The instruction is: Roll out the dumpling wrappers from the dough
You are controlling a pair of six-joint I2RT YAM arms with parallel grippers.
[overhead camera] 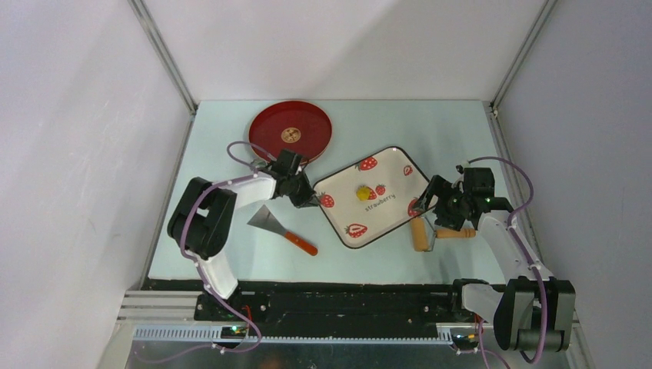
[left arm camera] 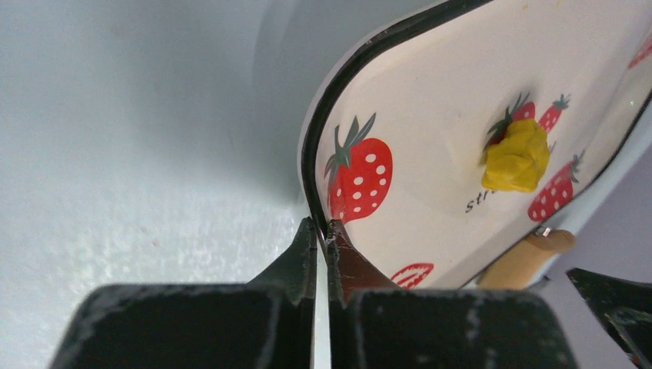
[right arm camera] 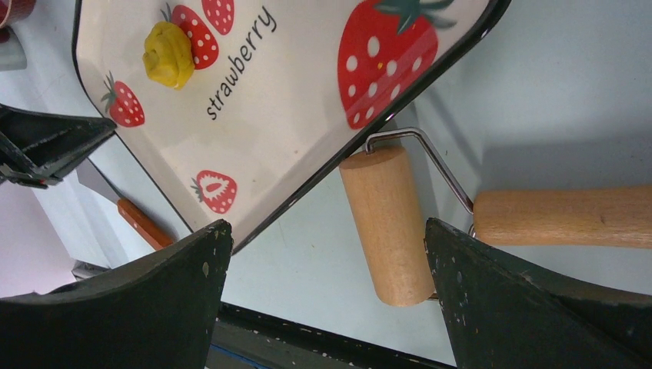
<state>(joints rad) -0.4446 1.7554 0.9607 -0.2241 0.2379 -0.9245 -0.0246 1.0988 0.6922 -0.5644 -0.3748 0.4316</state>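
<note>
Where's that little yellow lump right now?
In the overhead view the dough lies near the centre of the strawberry tray, mid-table, with the wooden roller by the tray's near right edge.

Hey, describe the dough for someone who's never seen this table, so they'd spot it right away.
Find the white, dark-rimmed tray right of the round red plate. Near its centre sits the dough: the only bright yellow lump, raised and wrinkled among flat printed red strawberries.
</note>
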